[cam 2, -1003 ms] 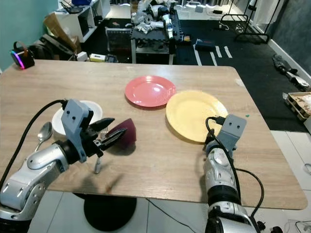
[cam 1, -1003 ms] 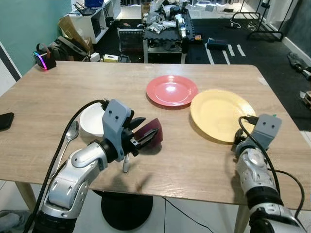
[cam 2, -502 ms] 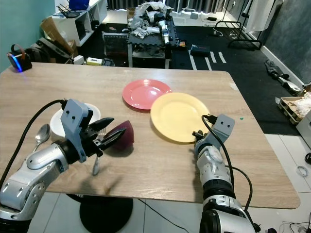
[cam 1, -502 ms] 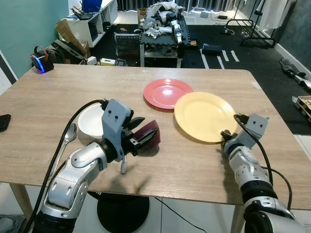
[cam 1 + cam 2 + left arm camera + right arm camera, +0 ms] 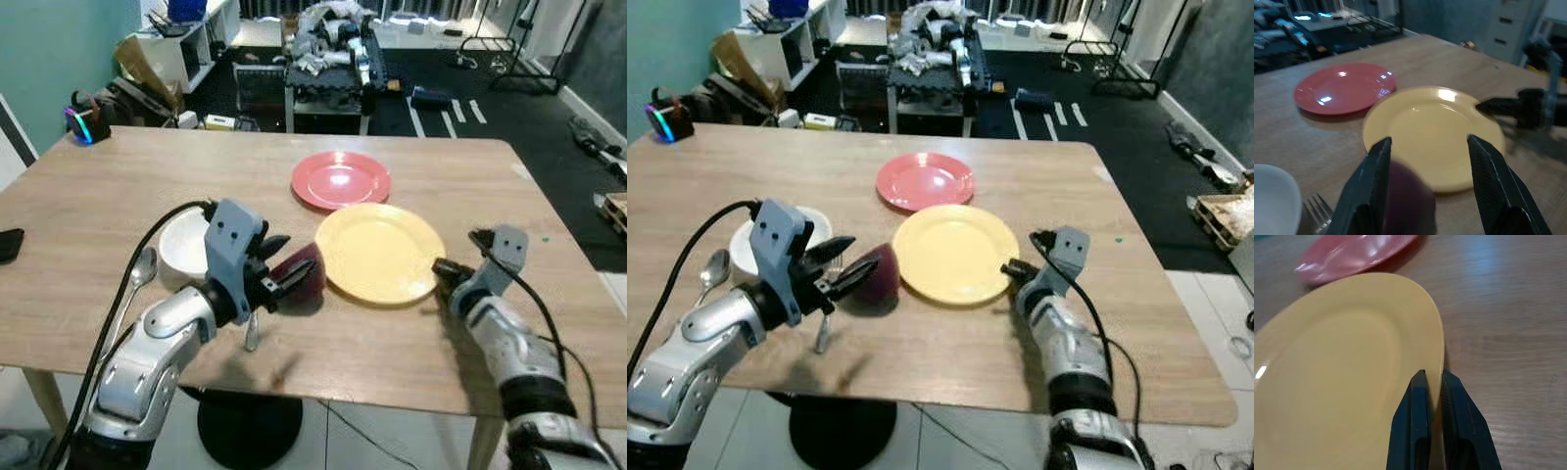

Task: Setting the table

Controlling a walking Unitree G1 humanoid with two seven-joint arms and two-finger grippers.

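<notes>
A light wooden table was shown before a cluttered room, with shelving and piled equipment on a dark floor behind it. All positions are given relative to the yellow plate, which lay on the table near its middle. Farthest to its left, a dark phone was seen at the table's edge, and a spoon was laid just beside a white bowl. The left gripper was held above the table to the left of the plate, its fingers spread apart and nothing clasped between them; a fork was seen below it. A maroon bowl was placed just beyond the fingertips, touching or nearly touching the plate's left rim. A red plate was set behind the yellow one, close to it. At the plate's right rim, the right gripper was closed upon the rim, one finger above and one beneath.
</notes>
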